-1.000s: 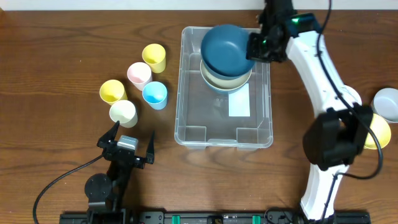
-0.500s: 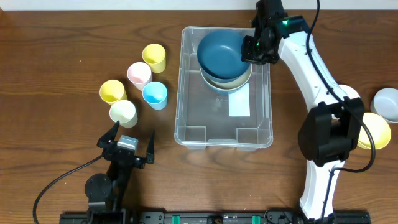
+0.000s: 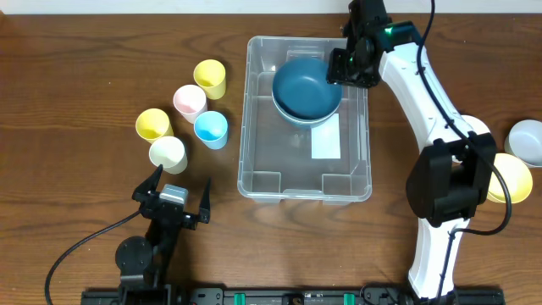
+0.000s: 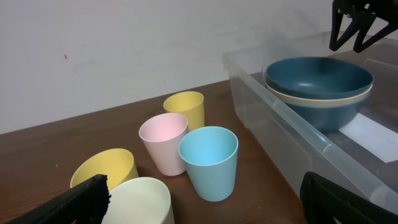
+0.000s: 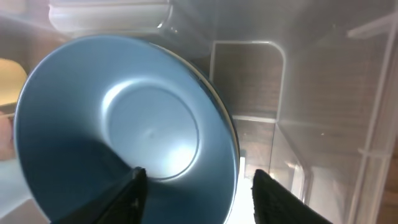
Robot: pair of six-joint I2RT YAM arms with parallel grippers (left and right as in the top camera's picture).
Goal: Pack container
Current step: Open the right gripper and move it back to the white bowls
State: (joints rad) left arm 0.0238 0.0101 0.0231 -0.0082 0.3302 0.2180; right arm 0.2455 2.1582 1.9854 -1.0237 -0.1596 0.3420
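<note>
The container (image 3: 254,161) is a large clear bin at the table's middle, with a white label on its base. In its far end a dark blue bowl (image 3: 306,87) rests nested in a cream bowl (image 4: 323,98). My right gripper (image 3: 342,66) hangs open over the blue bowl's right rim. In the right wrist view its fingers (image 5: 134,188) straddle that rim of the bowl (image 5: 124,124) without gripping it, gripper (image 5: 200,193). My left gripper (image 3: 179,182) stands open near the front left, holding nothing; in its own view the gripper (image 4: 211,204) faces the cups.
Left of the bin stand a yellow cup (image 3: 210,78), a pink cup (image 3: 190,101), a light blue cup (image 3: 211,128), another yellow cup (image 3: 153,124) and a cream cup (image 3: 168,153). A white bowl (image 3: 527,140) and a yellow bowl (image 3: 510,180) sit at the right edge.
My right gripper has opened and let go of the blue bowl. The bowl has dropped from a tilted hold into the cream bowl. The left arm has not moved.
</note>
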